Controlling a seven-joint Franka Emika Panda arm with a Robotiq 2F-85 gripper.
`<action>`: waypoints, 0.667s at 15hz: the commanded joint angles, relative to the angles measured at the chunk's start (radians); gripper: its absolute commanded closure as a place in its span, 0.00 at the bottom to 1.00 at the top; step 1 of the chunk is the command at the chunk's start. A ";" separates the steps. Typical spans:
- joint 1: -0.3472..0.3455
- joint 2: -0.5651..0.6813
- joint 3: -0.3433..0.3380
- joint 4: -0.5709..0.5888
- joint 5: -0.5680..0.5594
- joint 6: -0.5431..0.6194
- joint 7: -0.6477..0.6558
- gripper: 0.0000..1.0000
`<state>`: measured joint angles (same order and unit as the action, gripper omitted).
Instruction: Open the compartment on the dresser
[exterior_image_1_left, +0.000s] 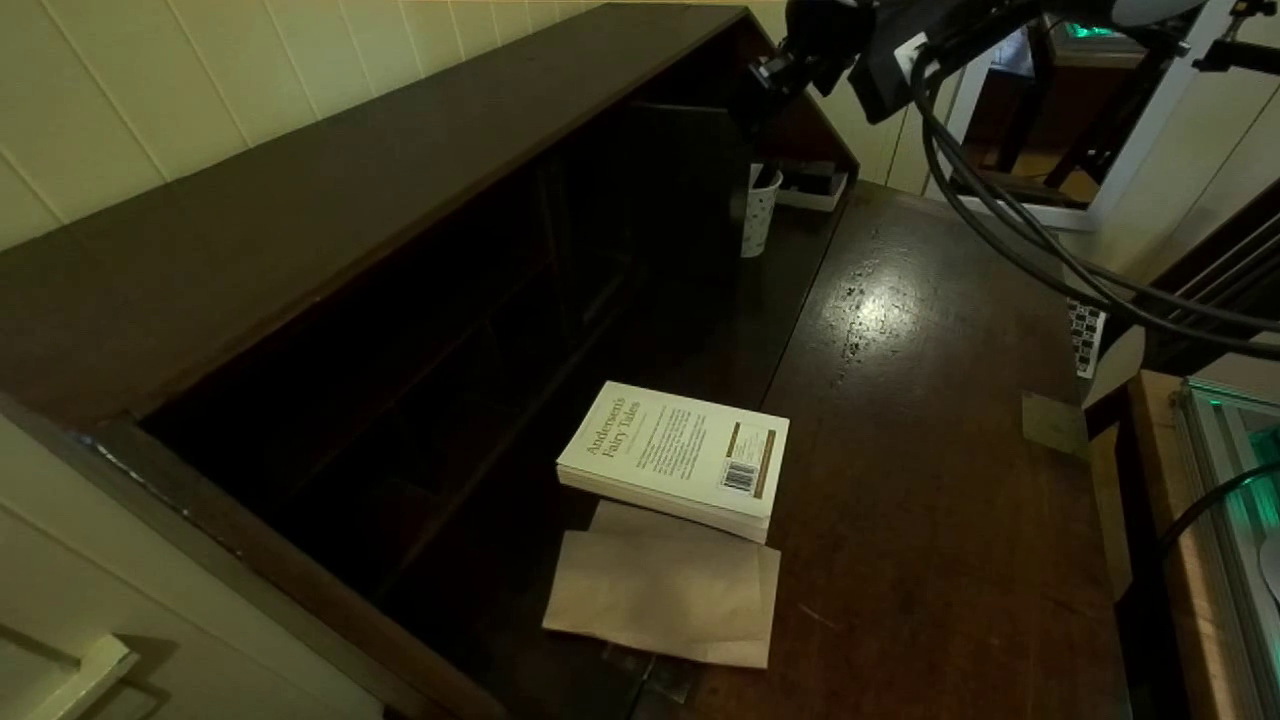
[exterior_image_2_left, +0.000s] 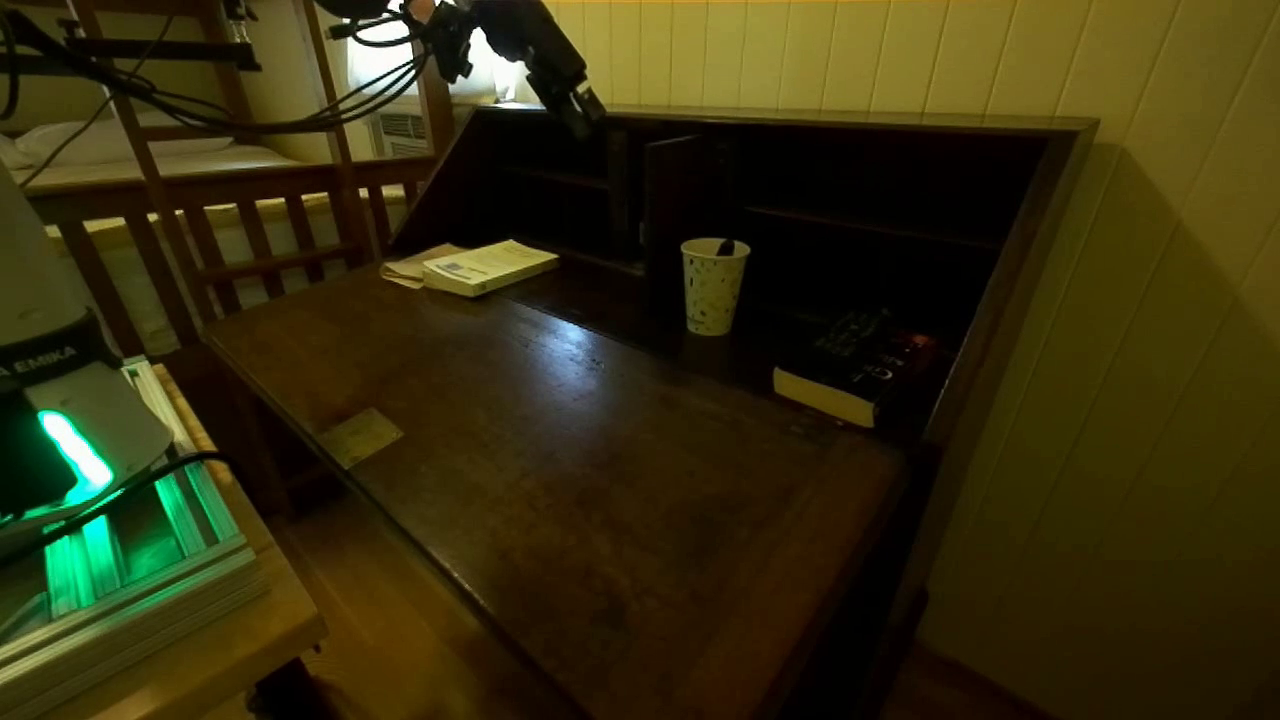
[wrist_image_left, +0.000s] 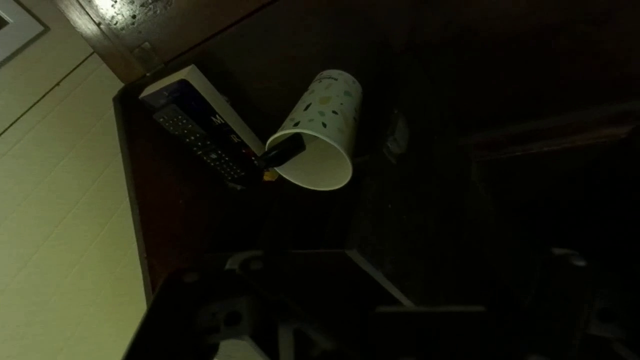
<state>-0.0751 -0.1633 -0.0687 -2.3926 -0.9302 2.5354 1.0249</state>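
Note:
The dark brown dresser (exterior_image_1_left: 960, 450) shows in both exterior views (exterior_image_2_left: 520, 430), with its flat surface folded down and a raised row of cubbyholes behind. A small compartment door (exterior_image_1_left: 690, 190) in the middle of that row stands swung outward. It also shows in an exterior view (exterior_image_2_left: 670, 220) and as a dark panel in the wrist view (wrist_image_left: 435, 210). My gripper (exterior_image_1_left: 762, 95) is high by the door's top edge; it shows also in an exterior view (exterior_image_2_left: 585, 115). In the wrist view the gripper (wrist_image_left: 405, 257) looks open, fingers apart; the picture is very dark. Contact with the door cannot be told.
A speckled paper cup (exterior_image_2_left: 712, 285) with a dark object in it stands beside the door. A dark thick book (exterior_image_2_left: 850, 375) with a remote (wrist_image_left: 200, 145) on it lies at the dresser's end. A white book (exterior_image_1_left: 680, 455) and brown paper (exterior_image_1_left: 660, 600) lie on the surface.

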 joint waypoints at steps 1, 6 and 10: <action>-0.007 -0.060 -0.014 -0.042 0.120 0.047 -0.143 0.00; -0.002 -0.094 -0.018 -0.063 0.349 0.074 -0.367 0.00; -0.012 -0.116 -0.003 -0.068 0.525 0.048 -0.531 0.00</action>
<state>-0.0765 -0.2323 -0.0797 -2.4280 -0.5273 2.5859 0.6176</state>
